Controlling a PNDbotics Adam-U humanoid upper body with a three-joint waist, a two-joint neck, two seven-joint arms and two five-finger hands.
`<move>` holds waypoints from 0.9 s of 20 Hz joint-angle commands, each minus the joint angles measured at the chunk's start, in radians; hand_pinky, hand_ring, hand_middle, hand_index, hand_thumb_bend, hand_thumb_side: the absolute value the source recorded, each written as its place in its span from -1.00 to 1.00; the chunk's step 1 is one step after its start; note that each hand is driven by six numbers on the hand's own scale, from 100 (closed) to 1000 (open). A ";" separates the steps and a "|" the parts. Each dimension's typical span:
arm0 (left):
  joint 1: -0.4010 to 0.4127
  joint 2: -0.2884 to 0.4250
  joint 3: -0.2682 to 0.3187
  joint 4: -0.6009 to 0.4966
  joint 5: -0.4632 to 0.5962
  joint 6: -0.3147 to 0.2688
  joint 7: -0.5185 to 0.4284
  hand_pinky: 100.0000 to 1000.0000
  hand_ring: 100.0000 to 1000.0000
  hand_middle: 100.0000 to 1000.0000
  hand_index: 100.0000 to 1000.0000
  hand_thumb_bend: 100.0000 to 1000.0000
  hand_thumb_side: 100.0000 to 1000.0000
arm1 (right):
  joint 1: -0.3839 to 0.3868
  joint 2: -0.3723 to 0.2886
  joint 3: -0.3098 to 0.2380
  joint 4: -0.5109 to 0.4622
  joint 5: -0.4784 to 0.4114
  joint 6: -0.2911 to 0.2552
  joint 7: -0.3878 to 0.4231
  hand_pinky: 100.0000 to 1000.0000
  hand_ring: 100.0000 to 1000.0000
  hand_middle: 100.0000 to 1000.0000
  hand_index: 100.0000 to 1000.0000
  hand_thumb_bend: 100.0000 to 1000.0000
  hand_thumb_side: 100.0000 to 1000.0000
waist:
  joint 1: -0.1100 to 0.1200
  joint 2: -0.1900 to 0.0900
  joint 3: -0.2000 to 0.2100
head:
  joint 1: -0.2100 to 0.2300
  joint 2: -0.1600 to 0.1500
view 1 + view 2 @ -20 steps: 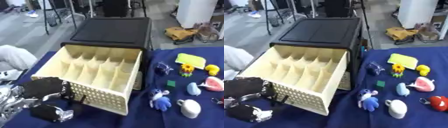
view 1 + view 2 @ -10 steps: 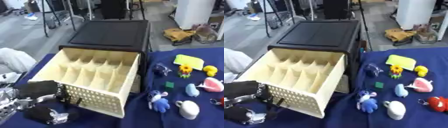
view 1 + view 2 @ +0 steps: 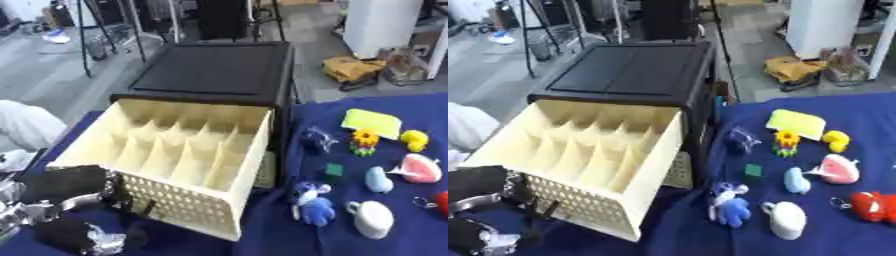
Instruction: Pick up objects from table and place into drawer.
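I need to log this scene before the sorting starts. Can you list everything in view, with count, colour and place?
Black plastic cabinet: 1, black, behind the drawer.
Cream plastic drawer with dividers: 1, cream, pulled open at the table's left, no items seen inside.
Blue tablecloth: 1, dark blue, covering the table.
Yellow flat pad: 1, yellow, far right.
Yellow duck toy: 1, yellow, right of the pad.
Sunflower toy: 1, yellow-orange on green, below the pad.
Dark small object: 1, dark blue, near the cabinet.
Green cube: 1, green, centre.
Light blue oval toy: 1, right of the cube.
Pink and white toy: 1, right.
Red keychain toy: 1, red, right edge.
Blue plush toy: 1, front.
White mug: 1, front right.
Left hand: 1, black and silver, lower left beside the drawer front.
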 commanded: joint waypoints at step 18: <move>0.000 0.079 0.063 -0.007 0.052 -0.041 -0.136 -0.60 -0.24 0.18 0.50 -0.03 0.87 | -0.023 -0.027 0.003 -0.015 -0.006 -0.002 -0.001 0.42 0.59 0.27 0.35 -0.83 1.00 | -0.001 -0.007 -0.015 | 0.012 -0.010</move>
